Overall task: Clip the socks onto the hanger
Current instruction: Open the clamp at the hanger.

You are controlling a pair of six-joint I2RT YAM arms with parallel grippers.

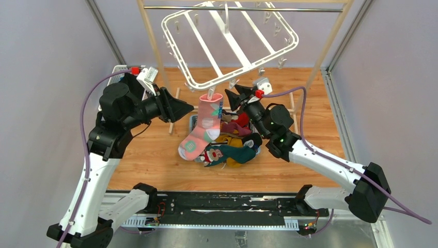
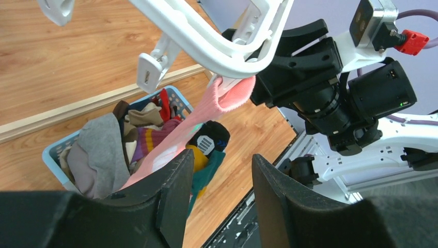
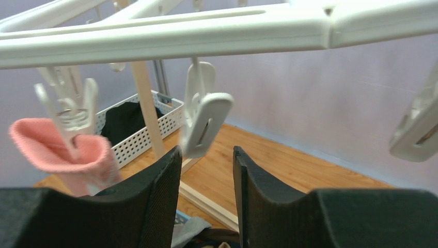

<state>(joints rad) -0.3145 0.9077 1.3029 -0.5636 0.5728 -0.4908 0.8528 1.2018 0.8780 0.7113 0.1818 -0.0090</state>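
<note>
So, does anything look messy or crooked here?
Yes. The white hanger hangs tilted, not level, with only one pink sock clipped on at its near edge. Below it, the socks are heaped higher than the blue basket rim, and a green sock flops over the side.

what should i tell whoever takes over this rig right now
Left pincer: open, empty, pointing toward the hung sock.
Right pincer: open, empty, close to a free clip.
Done: one pink sock hangs clipped at the near edge of the white hanger.
To do: the other socks lie piled in and over the blue basket; each needs a clip.
</note>
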